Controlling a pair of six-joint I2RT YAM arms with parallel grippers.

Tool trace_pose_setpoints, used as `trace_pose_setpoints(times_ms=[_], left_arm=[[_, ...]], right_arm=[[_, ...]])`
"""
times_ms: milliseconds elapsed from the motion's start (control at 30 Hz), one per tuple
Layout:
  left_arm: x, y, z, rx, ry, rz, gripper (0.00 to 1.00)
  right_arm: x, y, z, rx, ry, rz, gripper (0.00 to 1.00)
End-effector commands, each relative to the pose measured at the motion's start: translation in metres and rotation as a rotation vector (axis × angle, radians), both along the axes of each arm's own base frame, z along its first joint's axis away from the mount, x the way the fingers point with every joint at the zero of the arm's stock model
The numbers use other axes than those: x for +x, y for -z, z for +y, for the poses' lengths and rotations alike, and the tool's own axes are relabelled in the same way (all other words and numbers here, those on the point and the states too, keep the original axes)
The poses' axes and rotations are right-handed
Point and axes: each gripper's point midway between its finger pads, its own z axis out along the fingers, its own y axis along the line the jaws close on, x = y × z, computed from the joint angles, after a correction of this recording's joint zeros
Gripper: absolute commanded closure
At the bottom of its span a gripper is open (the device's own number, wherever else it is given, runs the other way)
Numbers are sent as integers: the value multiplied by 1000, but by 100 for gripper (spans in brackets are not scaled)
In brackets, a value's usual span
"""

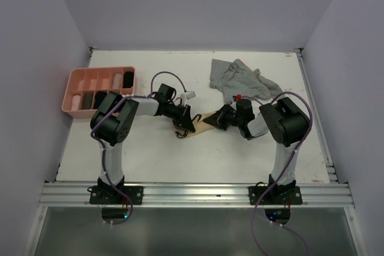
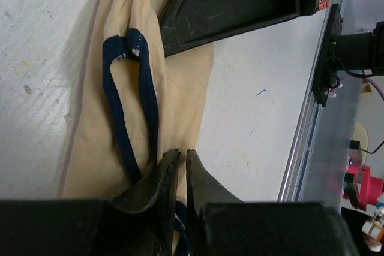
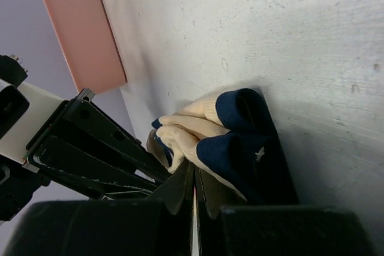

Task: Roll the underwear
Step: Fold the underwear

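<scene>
— At mid-table, between the two arms, the beige pair (image 1: 203,123) is seen folded into a narrow strip; how is it held?

— Its dark trim is pinched in the left gripper (image 2: 179,159), whose jaws are pressed almost together; the right gripper (image 3: 193,187) is closed tight at the opposite, bunched end, though whether a layer is caught there cannot be told.

— What should be minded for a good roll?

— The left end should be pinned as an anchor; the right end should be turned over evenly toward it, so that the trim is tucked inside and the cloth is not dragged across the table (image 1: 180,160); if slack is allowed, a loose roll is likely.

— What is hidden?

— From above, most of the cloth is covered by the wrists; its edges are cut off in both wrist views; the grey pair (image 1: 240,77) is heaped well behind; what is held in the tray (image 1: 77,82), far left, can be made out as rolled cloth.
</scene>
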Motion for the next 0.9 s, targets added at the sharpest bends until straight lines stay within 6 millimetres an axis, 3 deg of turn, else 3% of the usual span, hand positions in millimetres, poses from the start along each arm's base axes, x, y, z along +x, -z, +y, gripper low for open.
trace_pose_setpoints(times_ms=[0,67,167,333,500,667,867], left_arm=[[2,8,6,21,10,-4,85],[1,-2,3,-15,32,-16,82],[3,-18,0,-50,52,-60,82],[2,-22,0,-60,63,-70,82],[0,-22,0,-67,60,-69,82],[1,-22,0,-64,61,-71,82],[3,-16,2,-38,66,-78,81]], right_arm=[[6,7,-8,-9,53,-24,97],[3,2,-8,10,41,-27,93],[9,-35,-2,63,15,-118,66],[23,-103,5,103,-9,-257,40],[29,-96,3,54,-1,-245,41],[36,-54,3,-2,5,-185,54],[41,-17,-1,-55,16,-146,58]])
